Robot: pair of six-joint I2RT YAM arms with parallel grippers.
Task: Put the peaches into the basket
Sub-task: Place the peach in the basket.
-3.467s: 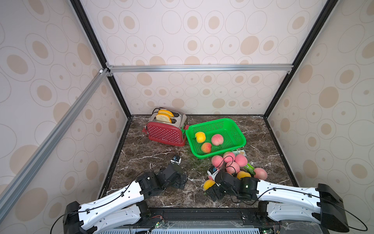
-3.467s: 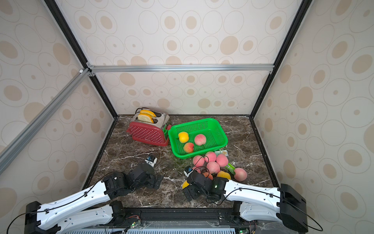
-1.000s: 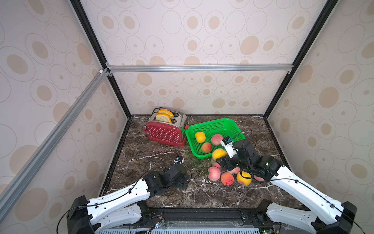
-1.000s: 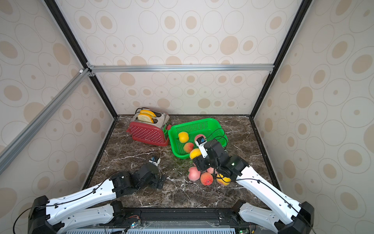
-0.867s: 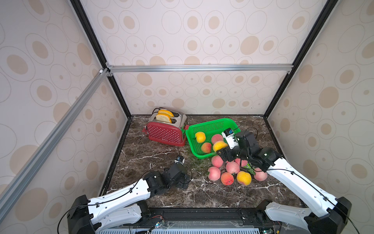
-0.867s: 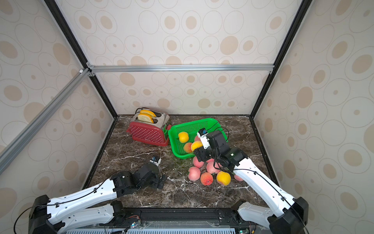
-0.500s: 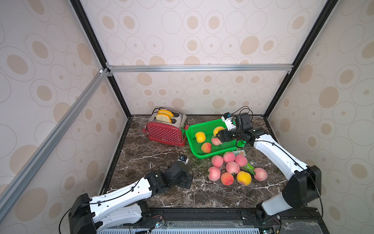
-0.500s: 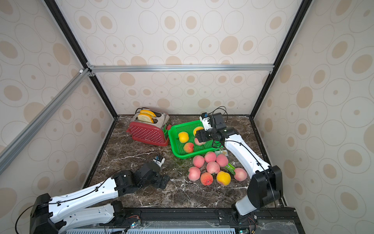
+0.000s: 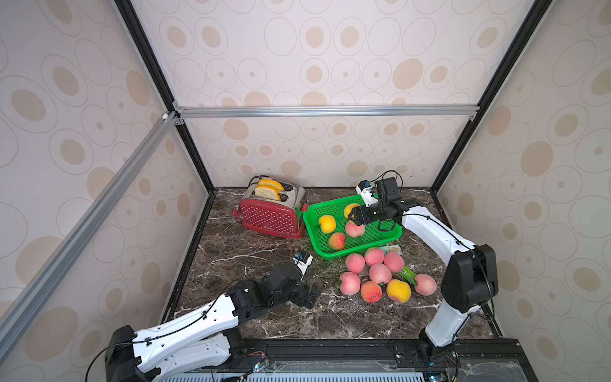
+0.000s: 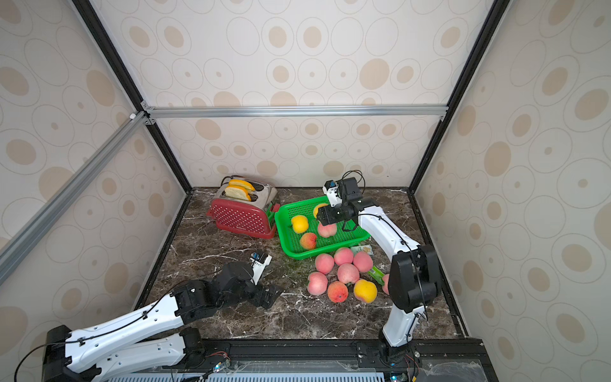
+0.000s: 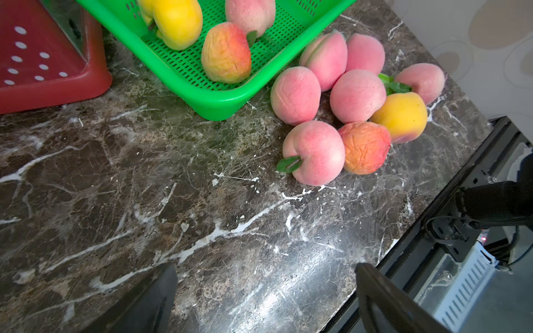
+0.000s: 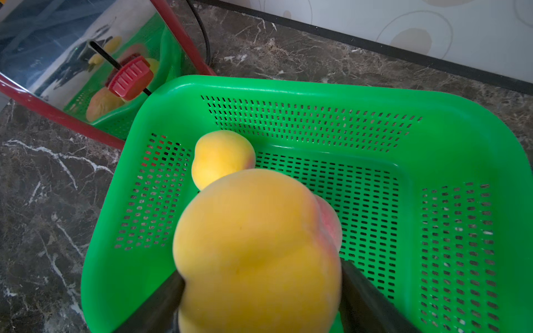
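Centre right in both top views, the green basket (image 9: 396, 234) held three peaches (image 9: 354, 229): one yellow, one pink, one orange-red. The right gripper (image 9: 359, 215) hung over it, clamped on a fourth, yellow peach (image 12: 253, 245). Eight loose peaches (image 9: 379, 273) lay clustered on the marble table (image 9: 330, 317) just below the basket. The left gripper (image 9: 312, 294), lower centre, gaped empty.

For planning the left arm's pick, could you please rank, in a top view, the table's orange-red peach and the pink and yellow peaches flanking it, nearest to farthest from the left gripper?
1. The pink peach, on the side of the left gripper.
2. The orange-red peach, in the middle.
3. The yellow peach, on the far side.
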